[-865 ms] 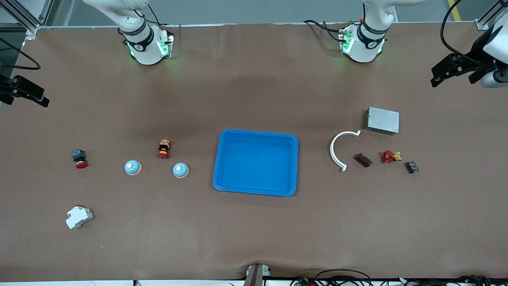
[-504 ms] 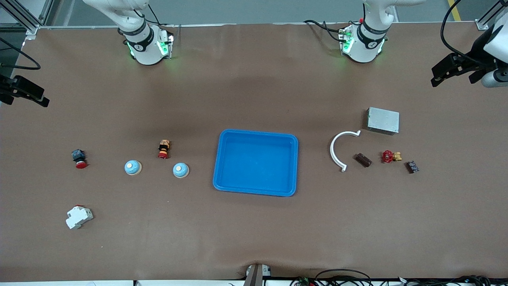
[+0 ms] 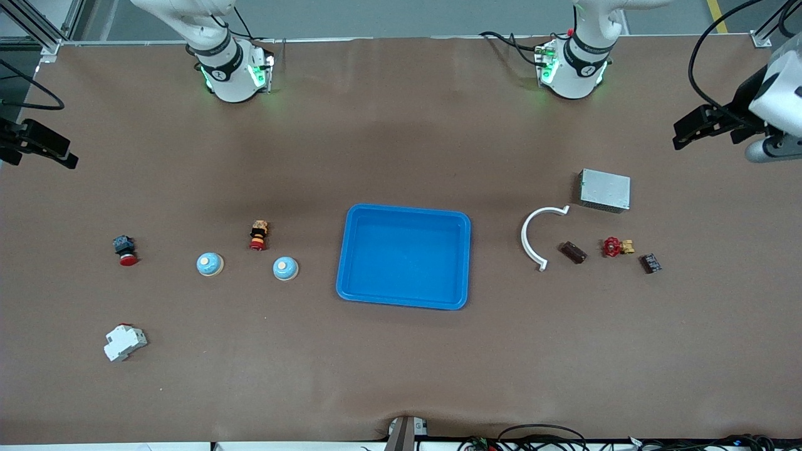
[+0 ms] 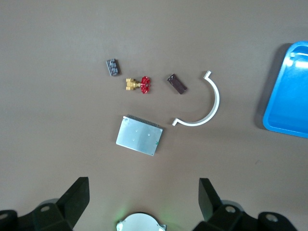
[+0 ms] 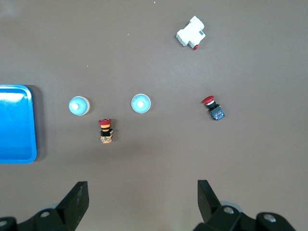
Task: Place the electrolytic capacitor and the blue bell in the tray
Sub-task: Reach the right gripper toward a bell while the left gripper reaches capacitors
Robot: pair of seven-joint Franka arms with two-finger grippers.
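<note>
so, nothing in the tray yet, both arms up high

the blue tray [image 3: 404,257] sits mid-table with nothing in it. two blue bells are toward the right arm's end: one bell [image 3: 285,269] close to the tray, the second bell [image 3: 209,264] a bit further along the same row. a small red and yellow button [image 3: 257,235] stands just farther from the front camera, between those two. out near that end of the table are a red-capped push button [image 3: 124,249] and a white breaker [image 3: 124,342], the breaker being nearer the front camera.

toward the left arm's end there's a white curved clip [image 3: 537,237], a dark brown part [image 3: 572,252] just beside it, a red-handled brass valve [image 3: 616,246], and a small dark block [image 3: 650,263]. can't tell which of the dark bits is the electrolytic capacitor. a grey metal box [image 3: 604,190] lies farther from the front camera than that row.

left gripper [image 4: 143,192] hovers over the table edge near the grey box, fingers spread wide with nothing between them. right gripper [image 5: 142,192] hangs over its own end of the table, also wide apart and carrying nothing; its wrist view looks straight down on the bells and buttons.
</note>
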